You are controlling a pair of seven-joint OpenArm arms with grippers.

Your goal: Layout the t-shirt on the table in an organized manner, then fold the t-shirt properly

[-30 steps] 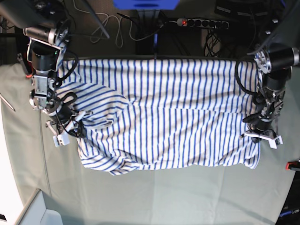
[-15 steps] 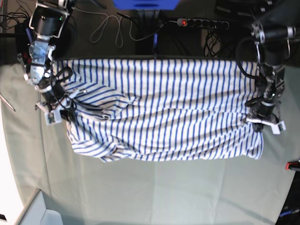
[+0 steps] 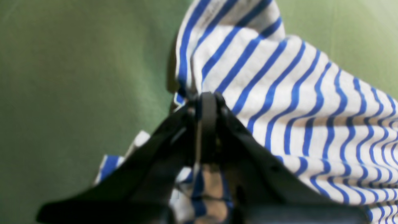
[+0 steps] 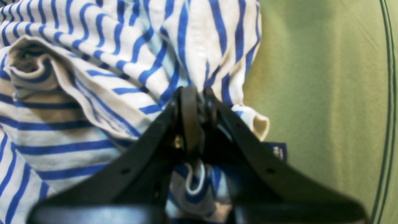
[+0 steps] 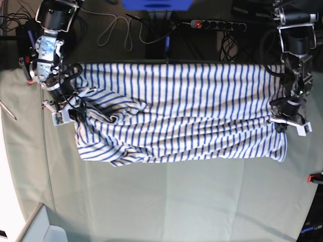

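The t-shirt [image 5: 192,113], white with blue stripes, lies stretched sideways across the far half of the table [image 5: 176,201], bunched and wrinkled at its left end. My right gripper [image 5: 65,113] is at that left end, shut on a bundle of t-shirt [image 4: 130,62] fabric; the jaws [image 4: 192,93] meet, and a small dark tag [image 4: 278,151] shows beside them. My left gripper [image 5: 288,121] is at the right end. In the left wrist view its jaws [image 3: 207,98] are pressed together on a fold of the t-shirt [image 3: 295,102] above the green table [image 3: 62,77].
A power strip [image 5: 217,23] and loose cables lie beyond the table's far edge. A red clamp [image 5: 316,177] sits at the right edge. The corner of a white box [image 5: 40,227] is at the near left.
Both grippers have moved toward the table's far edge with the shirt. Its near hem has drawn back and the fabric between the arms is pulled straighter.
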